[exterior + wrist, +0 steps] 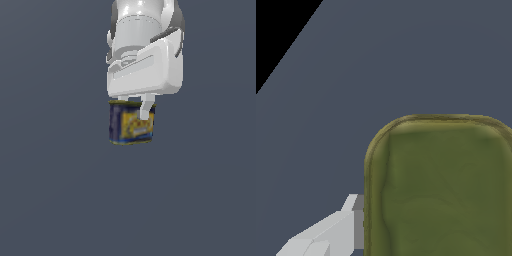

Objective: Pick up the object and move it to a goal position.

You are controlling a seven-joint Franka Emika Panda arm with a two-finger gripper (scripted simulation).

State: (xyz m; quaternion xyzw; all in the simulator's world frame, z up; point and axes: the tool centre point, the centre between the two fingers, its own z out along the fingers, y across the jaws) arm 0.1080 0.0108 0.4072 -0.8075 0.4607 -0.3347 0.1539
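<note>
The object is a small tin can with dark blue sides and a yellow label. It sits directly under my white gripper. One finger lies against the can's labelled side, and the other finger is hidden behind the can. In the wrist view the can's olive-green top fills the near corner, with one grey-white finger pressed to its edge. The jaws are shut on the can. I cannot tell whether the can rests on the surface or hangs above it.
A plain grey-blue surface surrounds the can in both views. A black area lies beyond the surface's edge in the wrist view. No goal marker shows.
</note>
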